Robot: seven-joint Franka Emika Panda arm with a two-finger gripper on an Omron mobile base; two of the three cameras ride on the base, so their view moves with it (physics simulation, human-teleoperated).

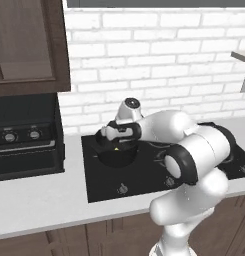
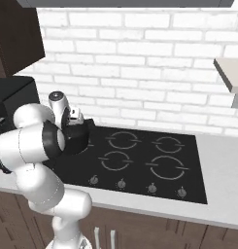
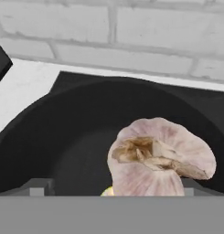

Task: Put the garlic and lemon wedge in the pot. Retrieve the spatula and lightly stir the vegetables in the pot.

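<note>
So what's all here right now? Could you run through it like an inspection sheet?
Surface: black cooktop with burner rings and front knobs, set in a pale counter.
Job's things: black pot on the cooktop's rear left burner; garlic over the pot's opening, close to the hand camera; lemon wedge, a small yellow bit inside the pot.
Clutter: nothing seen.
Fingers: gripper above the pot, fingers open; whether the garlic touches them cannot be told.
Cables: nothing seen.
Surroundings: white brick wall, dark cabinet, black appliance left of the cooktop.

Black cooktop (image 2: 140, 160) on pale counter (image 1: 39, 205), white brick wall (image 2: 140, 73), dark upper cabinet (image 1: 24, 45), black microwave (image 1: 24, 140)
</note>
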